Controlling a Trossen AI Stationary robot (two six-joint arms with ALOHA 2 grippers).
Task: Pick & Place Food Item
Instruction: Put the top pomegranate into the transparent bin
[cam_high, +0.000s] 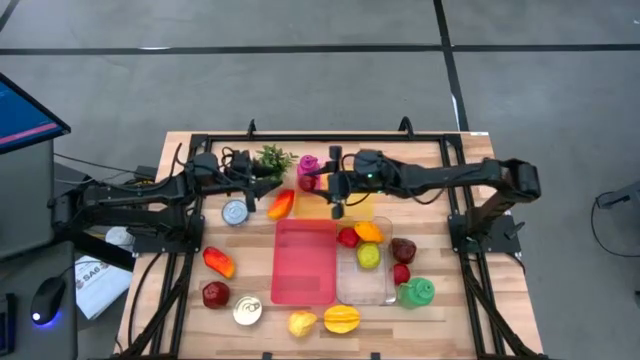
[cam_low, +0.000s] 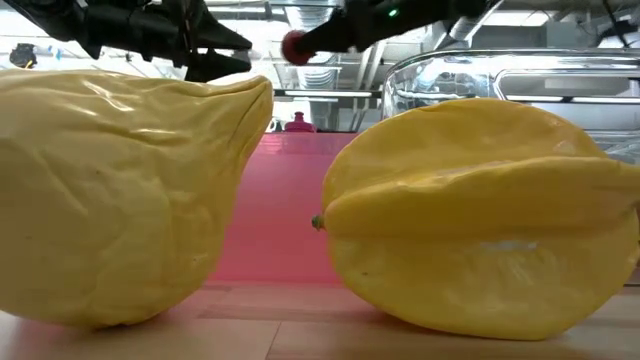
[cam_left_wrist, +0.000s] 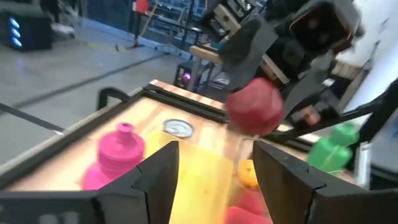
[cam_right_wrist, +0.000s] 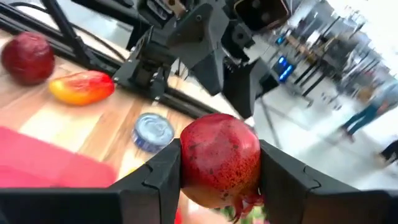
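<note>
A: Red, dimpled skin fills the right wrist view: a pomegranate (cam_right_wrist: 221, 160) pinched between the two fingers of the right hand (cam_right_wrist: 219, 180), which sits raised above the far middle of the wooden surface (cam_high: 180, 300).

B: And the left hand (cam_high: 262, 178)?

A: It faces the right one, close, near the leafy green item (cam_high: 272, 158). Its fingers (cam_left_wrist: 158, 171) stand spread with nothing between them; the pomegranate (cam_left_wrist: 255, 107) shows beyond that gap, gripped by the other arm.

B: What lies under them?

A: A yellow board (cam_high: 335, 207), and nearer the front a pink tray (cam_high: 305, 262) beside a clear container (cam_high: 352, 290) that has a green-yellow fruit (cam_high: 369, 256) in it. An orange fruit (cam_high: 369, 232) and a small red one (cam_high: 348, 237) sit at the container's far edge, though whether they are inside it I cannot quite tell from above.

B: Other clutter?

A: A pink bottle (cam_high: 308, 164) just beside the right hand, a tin can (cam_high: 236, 211), an orange-red mango (cam_high: 281, 204), a second mango (cam_high: 218, 262), a dark red fruit (cam_high: 215, 295), another can (cam_high: 248, 312) and a green bottle (cam_high: 417, 292).

B: The low camera?

A: Mostly blocked: a yellow pear (cam_low: 120, 195) and a starfruit (cam_low: 480, 220) stand right before it, with the hands seen only above them.
</note>
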